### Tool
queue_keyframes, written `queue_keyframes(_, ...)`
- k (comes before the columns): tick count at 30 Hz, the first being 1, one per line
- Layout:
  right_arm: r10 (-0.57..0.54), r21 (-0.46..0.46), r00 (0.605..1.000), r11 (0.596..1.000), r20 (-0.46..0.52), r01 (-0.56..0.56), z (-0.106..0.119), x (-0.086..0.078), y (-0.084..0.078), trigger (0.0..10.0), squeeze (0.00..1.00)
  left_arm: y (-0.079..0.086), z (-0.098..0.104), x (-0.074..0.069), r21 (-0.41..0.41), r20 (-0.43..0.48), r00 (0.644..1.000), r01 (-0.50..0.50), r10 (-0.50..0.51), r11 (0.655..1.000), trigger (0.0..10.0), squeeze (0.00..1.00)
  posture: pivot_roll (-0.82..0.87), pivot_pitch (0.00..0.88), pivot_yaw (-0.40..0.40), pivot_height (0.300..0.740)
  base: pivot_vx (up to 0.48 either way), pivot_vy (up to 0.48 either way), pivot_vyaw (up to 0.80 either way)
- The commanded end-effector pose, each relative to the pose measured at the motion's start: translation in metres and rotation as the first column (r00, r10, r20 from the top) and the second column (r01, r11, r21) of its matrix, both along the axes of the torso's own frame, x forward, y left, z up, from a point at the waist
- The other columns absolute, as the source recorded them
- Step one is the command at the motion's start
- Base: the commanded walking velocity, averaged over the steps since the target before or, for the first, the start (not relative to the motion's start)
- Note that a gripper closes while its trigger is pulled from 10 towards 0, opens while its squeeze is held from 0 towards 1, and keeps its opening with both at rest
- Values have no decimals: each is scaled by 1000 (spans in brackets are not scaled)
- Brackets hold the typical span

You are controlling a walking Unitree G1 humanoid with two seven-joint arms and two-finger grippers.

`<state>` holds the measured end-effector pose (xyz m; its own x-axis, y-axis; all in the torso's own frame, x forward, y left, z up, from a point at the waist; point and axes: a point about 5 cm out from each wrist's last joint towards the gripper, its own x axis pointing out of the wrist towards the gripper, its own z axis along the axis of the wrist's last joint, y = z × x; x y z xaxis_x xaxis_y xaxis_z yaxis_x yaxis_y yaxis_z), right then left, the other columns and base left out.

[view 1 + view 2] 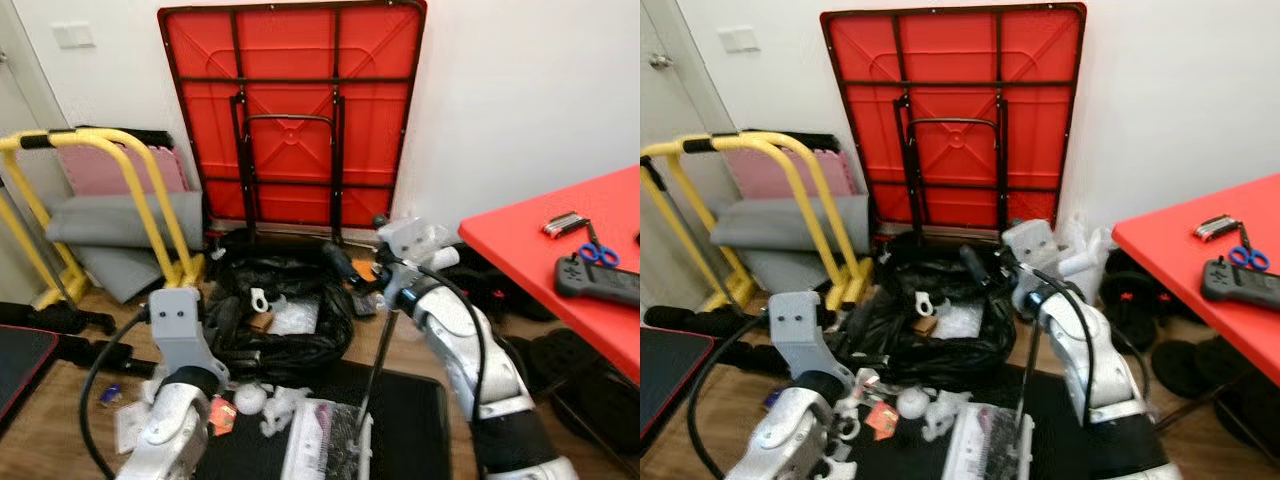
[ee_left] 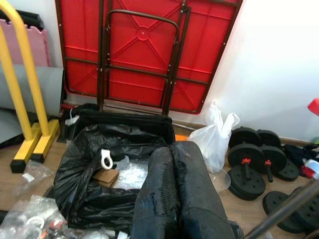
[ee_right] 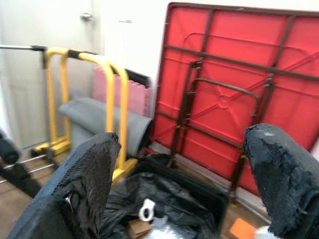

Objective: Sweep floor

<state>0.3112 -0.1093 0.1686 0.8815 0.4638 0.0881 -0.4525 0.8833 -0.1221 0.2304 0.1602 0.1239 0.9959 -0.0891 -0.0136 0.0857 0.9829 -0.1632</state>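
right gripper jaws apart | left gripper jaws closed | one black bag

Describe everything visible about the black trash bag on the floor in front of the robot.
The black trash bag is thin, glossy, crumpled plastic, lining a low dark container and lying open at the top. It sits on the wooden floor just in front of the folded red table leaning on the wall, beside the yellow frame. Inside lie a white ring-shaped piece, a brown cardboard scrap and clear plastic wrap. Loose litter lies before it.
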Motion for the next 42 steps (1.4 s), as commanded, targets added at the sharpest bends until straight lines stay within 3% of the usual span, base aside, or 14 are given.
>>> queue_keyframes(1, -46, 3, 999, 999, -15, 46, -2, 4, -9, 10000, 0, -3, -3, 1, -8, -16, 1000, 17, -17, 1000, 10000, 0, -64, 0, -57, 725, 0, 0, 0)
queue_keyframes(10, 0, 75, 999, 997, -33, 2, 1, 1, -13, 10000, 0, -4, 0, 0, 13, 6, 1000, 25, -25, 1000, 10000, 0, -65, 0, -59, 705, 0, 0, 0)
queue_keyframes(11, 45, 93, 998, 995, -37, -41, 2, -2, -12, 10000, 0, -5, 2, 0, 19, 23, 999, 30, -31, 999, 1490, 0, -72, 0, -58, 700, 0, 0, 0)
queue_keyframes(13, 45, 93, 998, 995, -37, -41, 2, -2, -12, 10000, 0, -5, 2, 0, 19, 23, 999, 30, -31, 999, 1490, 0, -72, 0, -58, 700, 0, 0, 0)
queue_keyframes(14, 67, 96, 997, 993, -44, -63, 2, -4, -13, 10000, 0, -5, 3, 0, 22, 34, 999, 34, -35, 999, 0, 0, -72, 0, -58, 695, 0, 0, 0)
queue_keyframes(16, 81, 94, 995, 993, -56, -76, 0, -5, -14, 10000, 0, -5, 4, 0, 23, 37, 999, 36, -37, 999, 0, 0, -73, 0, -59, 690, 0, 0, 0)
queue_keyframes(17, 86, 79, 994, 994, -65, -81, -3, -5, -15, 10000, 0, -5, 4, 0, 28, 32, 999, 35, -36, 999, 10000, 0, -73, 0, -59, 685, 0, 0, 0)
queue_keyframes(27, 9, 28, 995, 1000, -95, -6, -14, 0, -28, 10000, 0, -5, 1, 0, 40, 18, 999, 38, -39, 998, 10000, 0, -73, 0, -53, 655, 0, 0, 0)
queue_keyframes(42, -13, 2, 993, 1000, -119, 13, -21, 0, -36, 10000, 0, -5, -1, -1, 54, 11, 999, 51, -52, 997, 10000, 0, -72, 0, -44, 615, 0, 0, 0)
